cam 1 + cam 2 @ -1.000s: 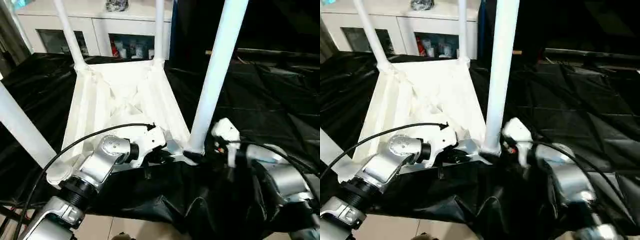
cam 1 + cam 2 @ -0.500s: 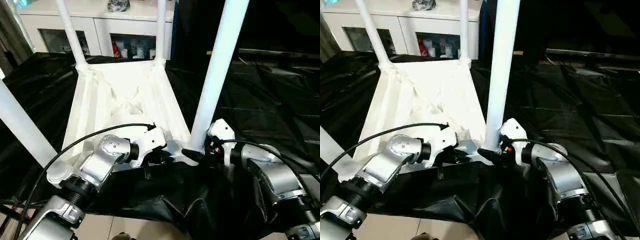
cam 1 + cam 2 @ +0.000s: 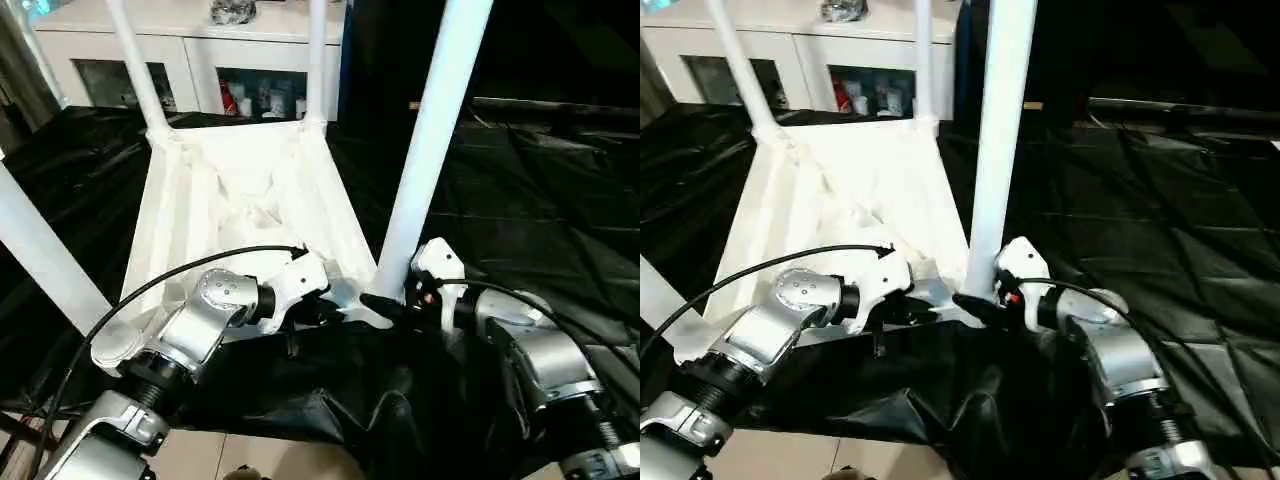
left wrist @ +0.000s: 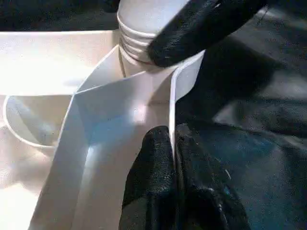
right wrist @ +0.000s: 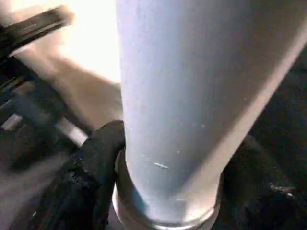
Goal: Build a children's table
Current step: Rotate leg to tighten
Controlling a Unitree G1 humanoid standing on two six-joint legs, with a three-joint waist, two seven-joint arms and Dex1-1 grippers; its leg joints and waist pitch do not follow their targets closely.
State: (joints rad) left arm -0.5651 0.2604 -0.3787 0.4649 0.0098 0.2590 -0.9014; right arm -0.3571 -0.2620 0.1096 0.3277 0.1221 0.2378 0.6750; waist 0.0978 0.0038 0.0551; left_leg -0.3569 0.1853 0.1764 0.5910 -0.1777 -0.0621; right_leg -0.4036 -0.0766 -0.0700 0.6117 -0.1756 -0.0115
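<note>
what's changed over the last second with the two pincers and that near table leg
The right pincer has moved in toward the base of the near right leg and closed its fingers around it. The left pincer stays pinched on the tabletop rim beside that corner. The tabletop and its other upright legs have not moved.

Both forearms are silver metal cylinders with black ribbed joints; white wrist housings carry black fingers (image 4: 153, 187), and thin black cables (image 3: 180, 275) loop along them.
</note>
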